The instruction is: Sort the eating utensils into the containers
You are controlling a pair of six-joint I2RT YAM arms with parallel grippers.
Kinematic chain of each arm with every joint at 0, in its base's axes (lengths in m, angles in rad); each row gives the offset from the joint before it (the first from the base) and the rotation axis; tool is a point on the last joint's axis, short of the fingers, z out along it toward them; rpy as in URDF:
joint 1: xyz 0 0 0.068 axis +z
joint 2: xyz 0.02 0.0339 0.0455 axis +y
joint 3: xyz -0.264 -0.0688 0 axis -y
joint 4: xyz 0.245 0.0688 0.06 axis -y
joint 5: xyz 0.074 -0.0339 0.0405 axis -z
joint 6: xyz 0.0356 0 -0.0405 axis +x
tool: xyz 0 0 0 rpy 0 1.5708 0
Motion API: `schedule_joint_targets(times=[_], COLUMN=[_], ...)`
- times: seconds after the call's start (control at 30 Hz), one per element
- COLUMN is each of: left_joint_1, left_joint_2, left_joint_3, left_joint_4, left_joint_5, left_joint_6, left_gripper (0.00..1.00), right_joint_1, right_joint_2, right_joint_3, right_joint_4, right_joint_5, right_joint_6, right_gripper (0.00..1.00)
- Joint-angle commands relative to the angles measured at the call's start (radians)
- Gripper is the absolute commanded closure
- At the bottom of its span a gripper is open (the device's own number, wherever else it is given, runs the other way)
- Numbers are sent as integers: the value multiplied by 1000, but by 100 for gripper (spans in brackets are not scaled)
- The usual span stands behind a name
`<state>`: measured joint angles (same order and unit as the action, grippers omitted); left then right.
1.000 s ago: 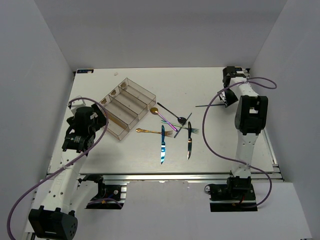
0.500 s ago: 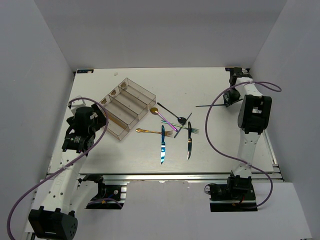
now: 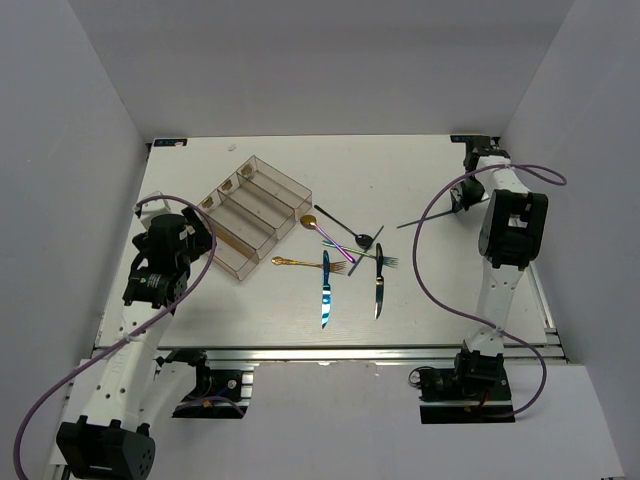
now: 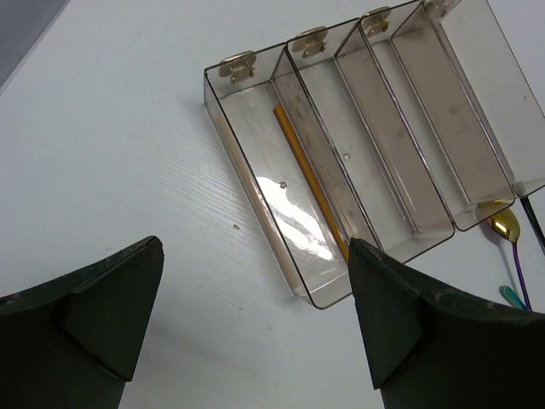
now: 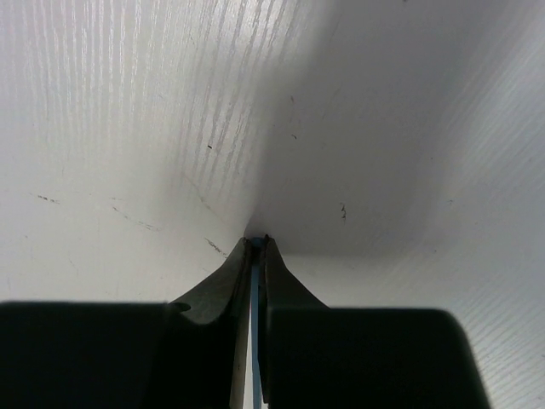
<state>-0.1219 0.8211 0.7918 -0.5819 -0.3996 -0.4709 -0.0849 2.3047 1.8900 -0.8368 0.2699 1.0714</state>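
Dark against the white table (image 3: 260,310), a slim chopstick (image 3: 425,217) sits clamped between the closed fingers of the right gripper (image 5: 254,247) at the far right, slanting where a second ago it lay level. The left gripper (image 4: 255,315) hangs open by the clear tray (image 4: 255,183), which has one gold chopstick (image 4: 311,183) in its end compartment. Other utensils (image 3: 345,255) lie mid-table.
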Motion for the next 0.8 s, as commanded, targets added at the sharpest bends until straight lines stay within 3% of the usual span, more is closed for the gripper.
schedule_joint_targets(times=[0.0,0.23,0.47,0.57,0.7,0.77], left_joint_1=[-5,-12,-13,-15,-16,-16], left_joint_2=[-20,-36,-109,-108,-77,-44], left_joint_3=[1,0,-35,-45,-66,-72], left_joint_4=[16,31,123,154,235,330], left_joint_5=[5,47,267,358,612,828], left_joint_6=[8,18,55,64,58,7], left_gripper=[2,2,2,2,2,2], right_joint_1=[-6,-6,-4,-4,32,68], right_joint_2=[50,-120,-430,-530,-664,-692], right_joint_3=[-74,-141,-477,-564,-617,-594], right_joint_4=[-18,117,482,539,646,659], right_joint_5=[-21,-38,-80,-89,-122,-168], right_joint_6=[-5,-27,-70,-79,-175,-256], right_gripper=[100,100,100,100,100,100])
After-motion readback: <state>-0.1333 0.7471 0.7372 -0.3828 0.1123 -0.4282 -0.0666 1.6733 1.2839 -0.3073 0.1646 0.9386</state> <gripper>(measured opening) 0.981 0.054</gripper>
